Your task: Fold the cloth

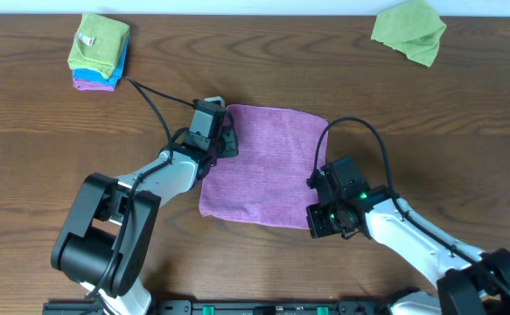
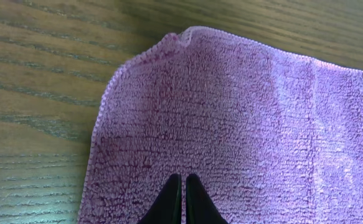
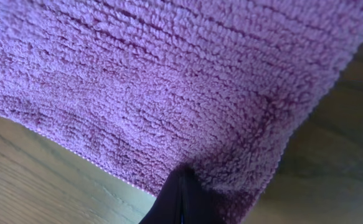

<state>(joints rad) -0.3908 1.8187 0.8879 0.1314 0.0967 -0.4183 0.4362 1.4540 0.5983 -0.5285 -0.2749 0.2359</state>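
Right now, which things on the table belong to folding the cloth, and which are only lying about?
Job: purple cloth, spread flat; left fingers and right fingers, both shut, at its edges.
Lying about: crumpled lime-green cloth; stack of small folded squares.

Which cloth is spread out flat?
The purple cloth in the middle. The lime-green cloth is crumpled, and the small squares are folded in a stack.

place: robot lab bench | signs: left arm [image 1: 145,185] and right arm [image 1: 416,238] at wood-grain table [image 1: 272,52], stack of folded cloths [image 1: 99,52]
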